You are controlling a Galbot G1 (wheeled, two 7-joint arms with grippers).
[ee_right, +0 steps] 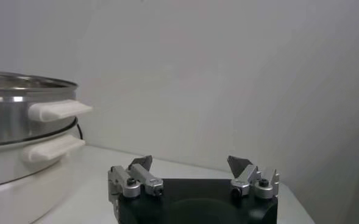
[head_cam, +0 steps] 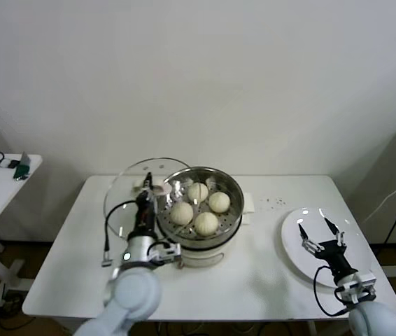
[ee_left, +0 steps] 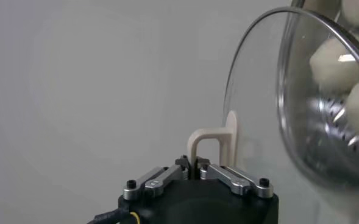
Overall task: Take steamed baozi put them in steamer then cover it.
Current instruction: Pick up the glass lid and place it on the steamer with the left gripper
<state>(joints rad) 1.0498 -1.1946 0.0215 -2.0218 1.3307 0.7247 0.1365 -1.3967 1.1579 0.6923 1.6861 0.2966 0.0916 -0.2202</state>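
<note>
One white rectangular counter (head_cam: 254,280) is seen, with one round shiny steel steamer (head_cam: 231,210) on a white pot base near its middle. One round glass lid with a white handle (head_cam: 124,203) is held tilted just left of the steamer, its handle pinched by the closed left gripper (ee_left: 195,170). One flat white plate (head_cam: 290,241) lies right of the steamer; above it the right gripper (head_cam: 320,234) is spread wide, holding nothing. Four cream-white round baozi (head_cam: 206,222) are counted inside the steamer.
</note>
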